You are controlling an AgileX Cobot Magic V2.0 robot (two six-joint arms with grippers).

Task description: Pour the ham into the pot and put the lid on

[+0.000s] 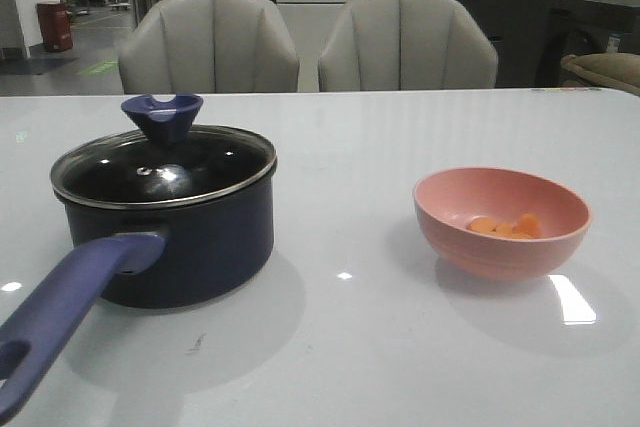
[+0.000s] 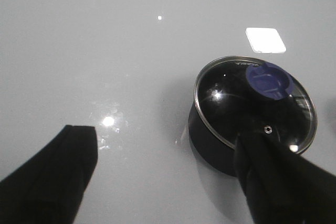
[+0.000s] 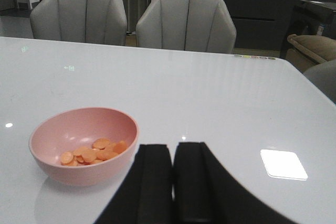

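Note:
The navy pot stands on the left of the white table, its long purplish handle pointing toward the front. The dark glass lid with its blue cone knob rests on the pot. Orange ham slices lie in the pink bowl on the right. Neither gripper shows in the front view. In the left wrist view my left gripper is open above bare table, with the pot and lid beside one finger. My right gripper is shut on nothing, just beside the bowl of ham.
Two grey chairs stand behind the table's far edge. Bright light reflections lie on the glossy tabletop near the bowl.

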